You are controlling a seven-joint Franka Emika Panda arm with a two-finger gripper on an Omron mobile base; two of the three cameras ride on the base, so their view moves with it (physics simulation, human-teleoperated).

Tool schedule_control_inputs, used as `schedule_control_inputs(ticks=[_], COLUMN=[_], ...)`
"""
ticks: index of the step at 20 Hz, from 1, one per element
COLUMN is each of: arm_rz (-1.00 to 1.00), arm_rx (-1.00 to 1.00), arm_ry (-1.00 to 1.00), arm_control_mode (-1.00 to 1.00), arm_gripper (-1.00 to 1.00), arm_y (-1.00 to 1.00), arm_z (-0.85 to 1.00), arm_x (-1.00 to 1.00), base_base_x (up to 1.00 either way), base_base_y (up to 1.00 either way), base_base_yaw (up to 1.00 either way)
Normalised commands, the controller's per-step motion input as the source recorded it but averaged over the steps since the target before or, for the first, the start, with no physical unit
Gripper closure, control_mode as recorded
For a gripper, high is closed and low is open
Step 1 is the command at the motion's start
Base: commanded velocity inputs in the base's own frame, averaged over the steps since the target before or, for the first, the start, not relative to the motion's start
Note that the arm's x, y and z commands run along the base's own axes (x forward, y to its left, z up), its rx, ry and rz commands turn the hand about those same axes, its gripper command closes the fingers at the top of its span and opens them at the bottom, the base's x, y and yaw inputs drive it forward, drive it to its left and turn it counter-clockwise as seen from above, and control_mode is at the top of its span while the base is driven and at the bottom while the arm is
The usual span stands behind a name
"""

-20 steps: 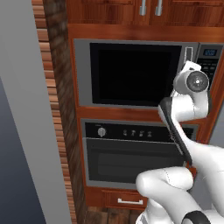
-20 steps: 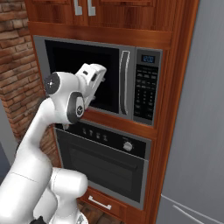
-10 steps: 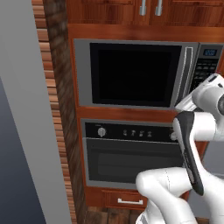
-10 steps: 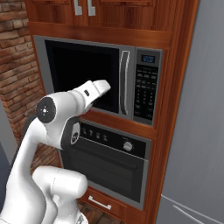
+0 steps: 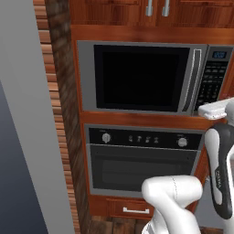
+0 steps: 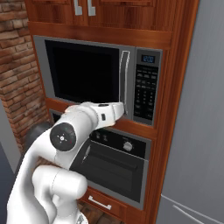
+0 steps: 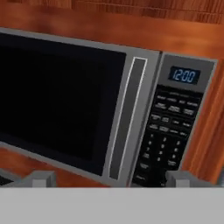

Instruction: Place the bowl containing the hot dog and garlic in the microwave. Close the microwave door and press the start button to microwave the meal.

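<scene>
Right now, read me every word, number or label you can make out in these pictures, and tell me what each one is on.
"12:00" in blue digits, on the small display at the top of the microwave control panel.
Keypad buttons below the display: white lettering, too blurred to read.
Oven control strip under the microwave: small markings beside the knobs, too small to read.
Marking on the robot's forearm: too small to read.

The microwave (image 5: 146, 80) sits built into the cabinet wall, its microwave door (image 6: 83, 72) shut, with the bar handle (image 7: 127, 118) along the door's right edge and the keypad panel (image 6: 144, 92) to the right of that. Directly below is the oven (image 5: 141, 160), and under it a drawer (image 5: 135, 209). Cupboard doors (image 5: 155, 11) hang above. A brick wall (image 6: 19, 74) stands to the left.
</scene>
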Motion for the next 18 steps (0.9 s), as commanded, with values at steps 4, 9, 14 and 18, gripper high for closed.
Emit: schedule_control_inputs(ticks=[4,9,14,18], arm_rz=[-0.16,-0.17,-0.09,0.0], arm_rx=[0.73,0.73,0.69,0.7], arm_ry=[-0.08,0.0,0.0,0.05], arm_control_mode=[-1.0,-1.0,-1.0,-1.0], arm_gripper=[-1.0,-1.0,-1.0,-1.0], arm_y=[-0.14,-0.07,-0.11,-0.45], arm_z=[-0.1,-0.07,-0.02,-0.17], arm_x=[-0.01,0.0,0.0,0.0], base_base_x=[0.0,0.0,0.0,0.0], base_base_y=[0.0,0.0,0.0,0.0], base_base_yaw=[0.0,0.0,0.0,0.0])
